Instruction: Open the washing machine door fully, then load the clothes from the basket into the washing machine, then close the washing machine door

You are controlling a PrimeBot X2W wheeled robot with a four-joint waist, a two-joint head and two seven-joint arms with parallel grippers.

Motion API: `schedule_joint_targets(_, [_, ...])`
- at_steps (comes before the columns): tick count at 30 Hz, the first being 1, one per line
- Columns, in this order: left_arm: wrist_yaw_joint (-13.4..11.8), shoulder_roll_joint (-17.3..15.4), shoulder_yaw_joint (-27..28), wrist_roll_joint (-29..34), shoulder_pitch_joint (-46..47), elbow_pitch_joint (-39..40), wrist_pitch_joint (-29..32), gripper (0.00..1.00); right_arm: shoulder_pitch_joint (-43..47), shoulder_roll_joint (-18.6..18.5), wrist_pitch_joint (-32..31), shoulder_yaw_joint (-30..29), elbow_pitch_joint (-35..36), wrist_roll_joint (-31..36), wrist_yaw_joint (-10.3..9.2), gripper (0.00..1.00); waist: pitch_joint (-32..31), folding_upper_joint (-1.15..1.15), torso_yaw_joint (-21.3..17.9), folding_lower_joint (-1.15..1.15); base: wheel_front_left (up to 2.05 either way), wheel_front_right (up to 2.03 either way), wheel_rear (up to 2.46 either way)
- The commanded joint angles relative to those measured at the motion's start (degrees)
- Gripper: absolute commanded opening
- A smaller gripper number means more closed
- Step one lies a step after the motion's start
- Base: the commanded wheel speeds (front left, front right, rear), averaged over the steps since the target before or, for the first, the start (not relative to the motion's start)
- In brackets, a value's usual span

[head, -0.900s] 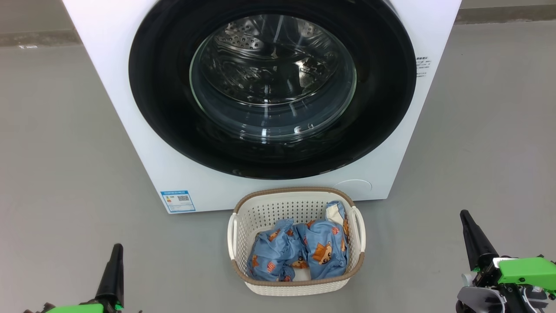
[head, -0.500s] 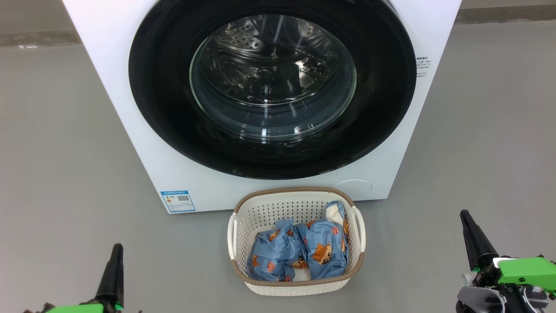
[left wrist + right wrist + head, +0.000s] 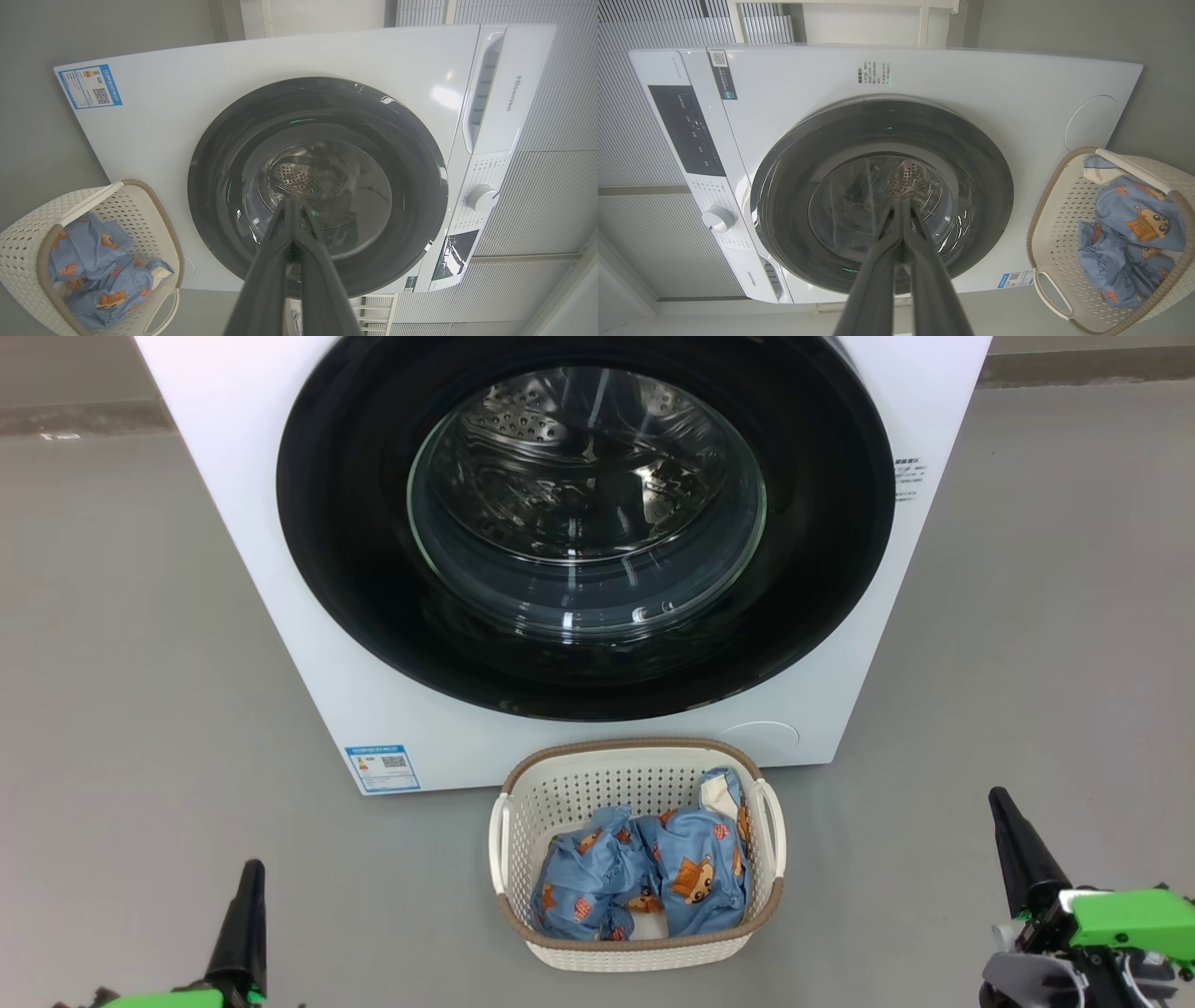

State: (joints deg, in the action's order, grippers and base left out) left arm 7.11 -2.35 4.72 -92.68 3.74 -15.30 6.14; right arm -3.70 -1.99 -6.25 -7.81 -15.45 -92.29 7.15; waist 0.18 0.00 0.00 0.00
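Observation:
The white washing machine [image 3: 233, 476] stands ahead with its round black-rimmed door [image 3: 355, 607] closed, the steel drum visible through the glass. In front of it on the floor sits the cream basket [image 3: 560, 793] holding the blue bear-print clothes [image 3: 691, 882]. My left gripper [image 3: 250, 873] is at the lower left, shut and empty, well left of the basket. My right gripper [image 3: 1001, 801] is at the lower right, shut and empty, right of the basket. Both wrist views look at the door [image 3: 411, 168] [image 3: 794, 154] past closed fingertips [image 3: 292, 205] [image 3: 901, 205].
Grey floor [image 3: 131, 663] surrounds the machine on both sides. A blue label sticker [image 3: 382, 767] sits at the machine's lower left corner. The control knob [image 3: 481, 198] and dark panel [image 3: 686, 130] lie along the machine's top.

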Motion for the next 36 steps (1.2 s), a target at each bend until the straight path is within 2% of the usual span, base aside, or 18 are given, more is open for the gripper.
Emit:
schedule_joint_targets(1, [0.00,0.00,0.00,0.00,0.00,0.00,0.00,1.00,0.00,0.00,0.00,0.00,0.00,0.00,0.00,1.00,0.00,0.00,0.00,0.00,0.00,0.00,0.00])
schedule_joint_targets(9, [-0.06,0.85,-0.56,0.38,-2.19,-2.62,-0.51,1.00,2.32,1.10,0.28,0.33,-3.22,0.14,0.01,1.00,0.10,0.00,0.01,0.01,0.00,0.00,0.00])
schedule_joint_targets(13, [-0.04,0.64,-0.91,1.08,-2.17,-2.19,-1.20,1.00,2.21,0.92,0.81,0.70,-3.02,0.51,0.02,1.00,-0.07,0.00,0.07,0.13,0.00,0.00,0.00])
schedule_joint_targets(17, [-0.02,0.30,-1.25,2.17,-2.10,-1.39,-2.05,1.00,1.93,0.40,1.71,1.38,-2.92,1.42,0.03,1.00,0.05,0.00,0.15,0.01,0.00,0.00,0.00])
schedule_joint_targets(20, [-0.01,0.04,-1.43,3.16,-1.98,-0.89,-2.56,1.00,1.60,-0.03,2.31,1.95,-2.87,2.22,0.04,1.00,0.08,0.00,0.22,0.00,0.00,0.00,0.00])
schedule_joint_targets(36, [0.04,-1.05,-2.10,13.15,-1.14,0.41,-5.08,1.00,-0.84,-2.86,5.08,5.29,-2.53,9.67,0.08,1.00,0.08,0.00,0.52,0.00,0.00,0.00,0.00])
